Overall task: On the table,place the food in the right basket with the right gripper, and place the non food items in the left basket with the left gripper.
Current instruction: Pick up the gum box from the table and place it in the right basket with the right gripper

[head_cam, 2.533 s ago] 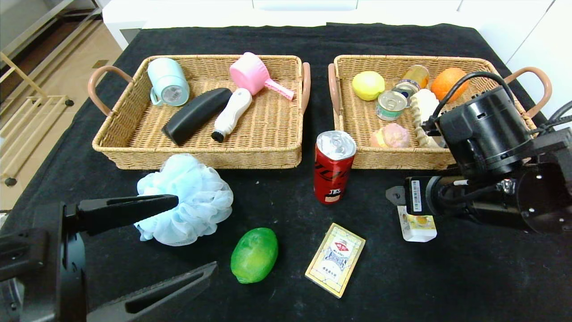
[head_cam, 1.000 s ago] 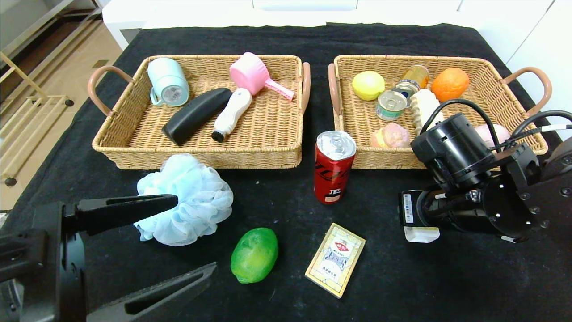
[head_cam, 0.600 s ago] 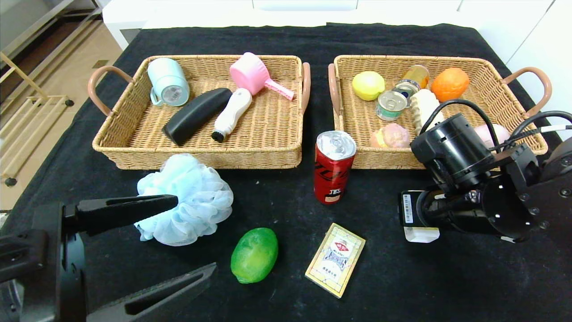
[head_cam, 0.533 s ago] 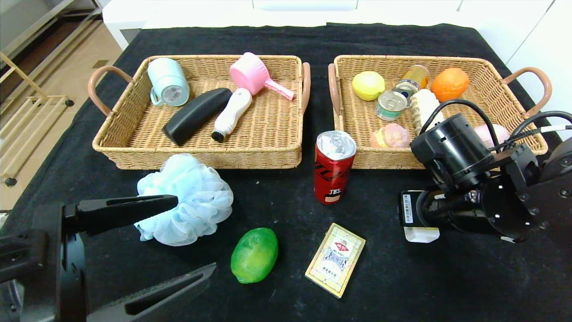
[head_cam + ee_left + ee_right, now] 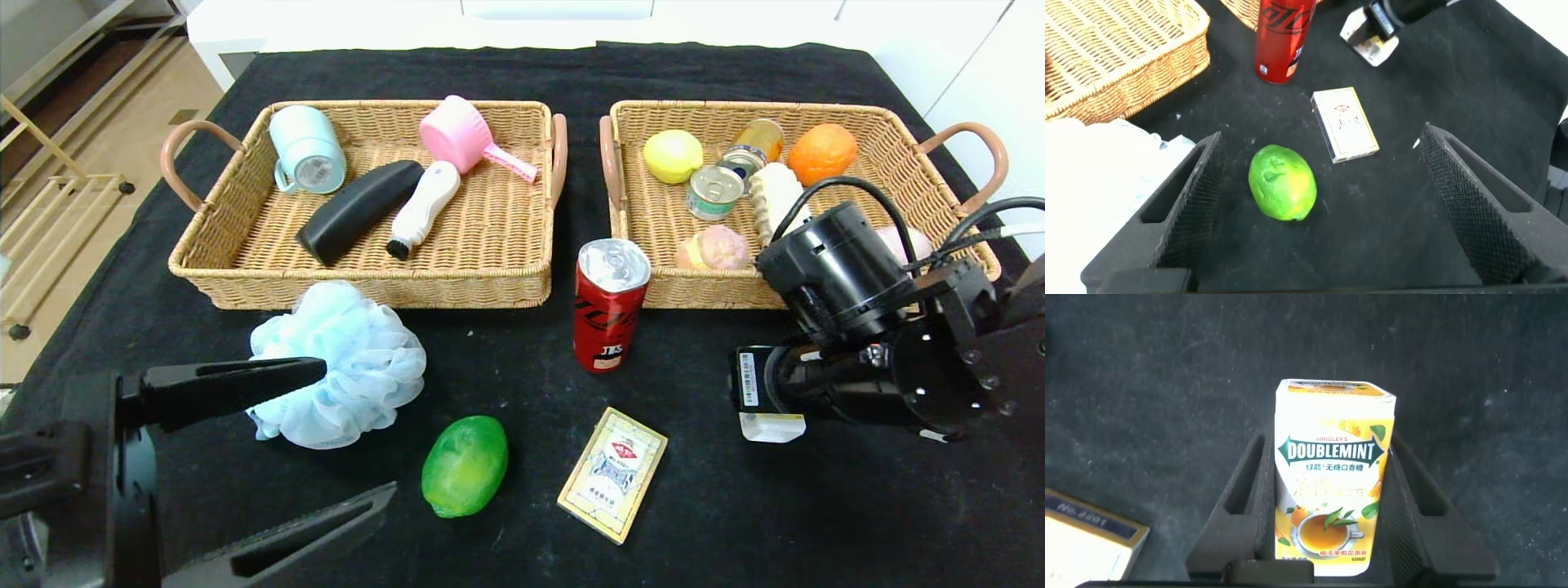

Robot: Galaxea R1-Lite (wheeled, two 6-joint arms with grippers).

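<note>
My right gripper [image 5: 1331, 449] is shut on the small white carton [image 5: 1333, 498] with yellow print, low over the table [image 5: 816, 506] in front of the right basket [image 5: 653, 237]. In the head view only the carton's end [image 5: 771, 426] shows under the wrist. The red soda can [image 5: 608, 304] stands between the baskets' front corners. The green fruit [image 5: 464, 465] and the cream card box [image 5: 612, 474] lie near the front. The blue pouf [image 5: 343, 367] sits before the left basket [image 5: 245, 245]. My left gripper [image 5: 357, 429] hangs open above the fruit [image 5: 1282, 182].
The left basket holds a mint mug [image 5: 309, 150], a black bottle [image 5: 359, 211], a white brush [image 5: 424, 206] and a pink scoop [image 5: 461, 137]. The right basket holds a ridged loaf [image 5: 774, 196], tins, and yellow, orange and pink fruits.
The right wrist has come down over the carton and its fingers have closed on it. In the last half second it shifted slightly right. The left arm has not moved.
</note>
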